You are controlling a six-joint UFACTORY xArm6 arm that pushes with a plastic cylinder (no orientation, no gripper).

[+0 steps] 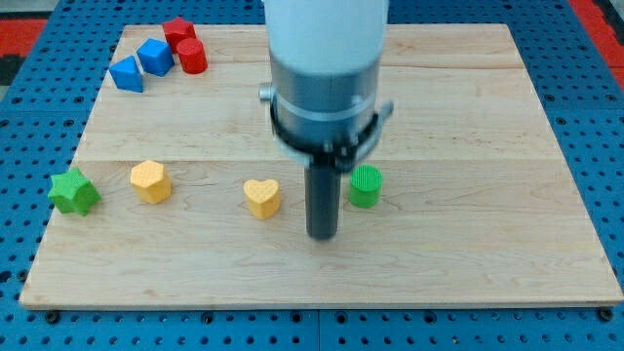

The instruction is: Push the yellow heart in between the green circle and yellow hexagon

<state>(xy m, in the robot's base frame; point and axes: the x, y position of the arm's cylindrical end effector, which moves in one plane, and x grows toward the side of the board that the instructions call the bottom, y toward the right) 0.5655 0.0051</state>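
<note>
Camera view: the one view, looking down on the pale wooden bench.
Landmark: small yellow heart-shaped block, lying flat near the view's bottom; every place below is taken from it.
Hand: none on this rod, so nothing opens, closes or grips; my tip rests just to the view's right of the heart, a little lower, and looks apart from it.
Green circle: short green cylinder block, further to the view's right of the heart, beyond the rod.
Yellow hexagon: small yellow hexagonal block, to the view's left of the heart, slightly higher.
Placing: the heart already sits roughly between the two.
Handling: probably light, stiff and quick to slide on smooth wood; its lobes and point may make it spin.
Contact: press mid-flank, not on a lobe, with short nudges.
</note>
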